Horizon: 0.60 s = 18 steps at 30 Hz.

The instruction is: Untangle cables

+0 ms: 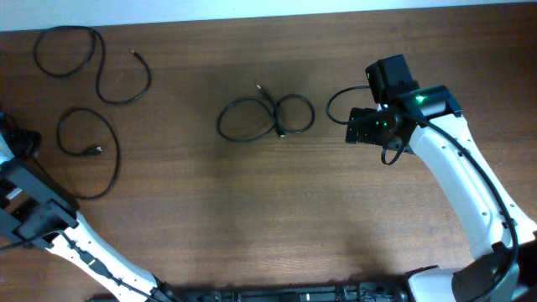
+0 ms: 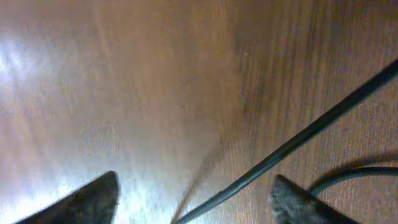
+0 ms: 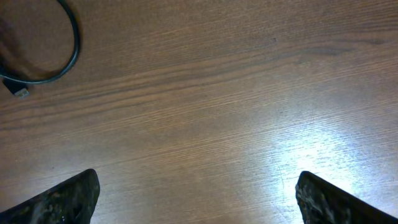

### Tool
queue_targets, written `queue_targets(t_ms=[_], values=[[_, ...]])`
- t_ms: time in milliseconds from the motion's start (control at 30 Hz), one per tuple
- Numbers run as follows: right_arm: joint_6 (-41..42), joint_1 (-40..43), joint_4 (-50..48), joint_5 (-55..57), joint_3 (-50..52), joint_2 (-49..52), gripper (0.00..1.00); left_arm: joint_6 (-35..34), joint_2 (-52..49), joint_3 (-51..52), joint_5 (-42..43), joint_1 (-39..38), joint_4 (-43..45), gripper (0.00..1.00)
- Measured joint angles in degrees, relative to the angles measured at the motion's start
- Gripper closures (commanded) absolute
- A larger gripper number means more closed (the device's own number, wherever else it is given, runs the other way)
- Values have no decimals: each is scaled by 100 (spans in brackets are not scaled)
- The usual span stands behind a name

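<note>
A brown wooden worktop (image 1: 252,218), seen from above. The right arm (image 1: 457,176) stands much nearer the tangle (image 1: 277,117) than the left arm (image 1: 92,252) does. The tangle, two linked cable loops, lies mid-worktop with its long axis running side to side. Both pairs of jaws gape wide and hold nothing. Between the tangle and the right jaws sits a loop of that arm's own wire. Well beyond the tangle, by the left jaws, lies another cable (image 1: 117,151). A blurred strand (image 2: 298,140) crosses between those jaws.

Glossy wood-grain table (image 1: 252,210), matt cables (image 1: 252,119)
</note>
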<state>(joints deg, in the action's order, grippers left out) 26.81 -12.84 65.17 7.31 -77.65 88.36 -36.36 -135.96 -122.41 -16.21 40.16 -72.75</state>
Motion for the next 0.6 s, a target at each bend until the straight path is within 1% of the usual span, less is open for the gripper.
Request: queue_targets(t_ms=[100, 167, 200, 267, 333, 400, 500, 600], values=[[0, 0, 0, 0, 0, 0, 2, 179, 0, 304, 275, -7, 247, 22], [-2, 0, -2, 0, 0, 0, 2, 330, 0, 382, 398, -7, 380, 27], [-2, 0, 0, 0, 0, 0, 2, 413, 0, 420, 466, -7, 407, 31], [-4, 0, 0, 0, 0, 0, 2, 520, 0, 446, 520, -7, 424, 48], [-4, 0, 0, 0, 0, 0, 2, 638, 0, 457, 549, -7, 461, 57], [-2, 0, 0, 0, 0, 0, 2, 695, 0, 457, 575, -7, 474, 59], [-2, 2, 0, 0, 0, 0, 2, 704, 0, 461, 603, -7, 514, 69], [0, 0, 0, 0, 0, 0, 2, 728, 0, 468, 822, -7, 662, 72]])
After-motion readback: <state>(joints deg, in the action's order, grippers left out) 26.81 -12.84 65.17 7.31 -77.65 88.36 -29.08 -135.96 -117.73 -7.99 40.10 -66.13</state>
